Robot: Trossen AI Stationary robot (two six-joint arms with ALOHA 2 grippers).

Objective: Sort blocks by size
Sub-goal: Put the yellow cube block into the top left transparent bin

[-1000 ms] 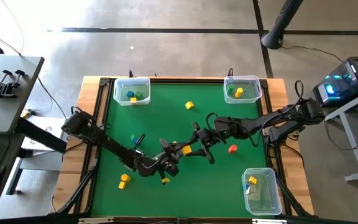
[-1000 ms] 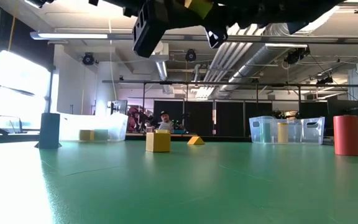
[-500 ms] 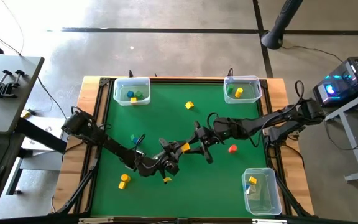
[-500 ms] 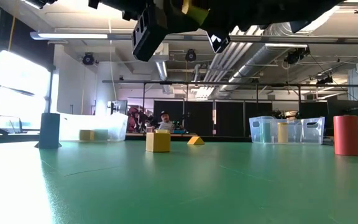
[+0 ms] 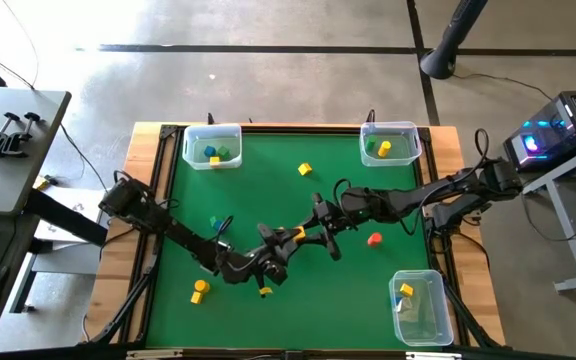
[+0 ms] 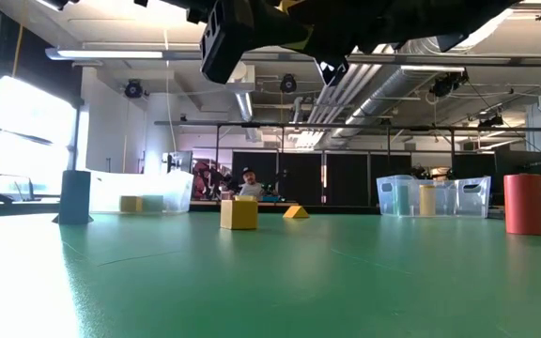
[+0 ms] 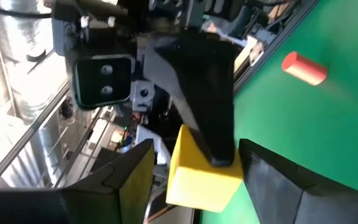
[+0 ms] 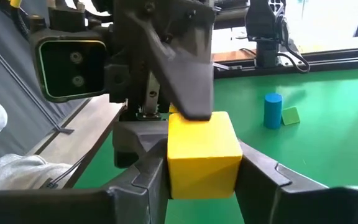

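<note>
Above the middle of the green table my two grippers meet around one yellow block (image 5: pixel 297 234). My right gripper (image 8: pixel 204 186) comes from the table's right and is shut on the block (image 8: pixel 202 152). My left gripper (image 7: pixel 197 180) comes from the left. It is open, with its fingers on either side of the same block (image 7: pixel 201 171) and a gap on one side. More blocks rest on the table: a yellow one (image 5: pixel 305 169), a red cylinder (image 5: pixel 374 239), a yellow one (image 5: pixel 200 290), and a blue and a green one (image 5: pixel 216 222). My right gripper pinches the yellow block by two opposite faces (image 8: pixel 232 155) between its two fingers. The fingers lie about level and come from the table's right side. The block is lifted clear of the table. My left gripper has one finger (image 8: pixel 188 74) close against another face of the block; whether it touches, I cannot tell.
Clear bins with a few blocks stand at the far left (image 5: pixel 212 147), far right (image 5: pixel 389 142) and near right (image 5: pixel 416 305) corners. The low view shows a yellow block (image 6: pixel 239 212) and the red cylinder (image 6: pixel 523 204) standing on the mat.
Both arms have stayed above the table's middle. My right gripper has rolled a little at the wrist, and the yellow block between the grippers has shifted slightly with it.
</note>
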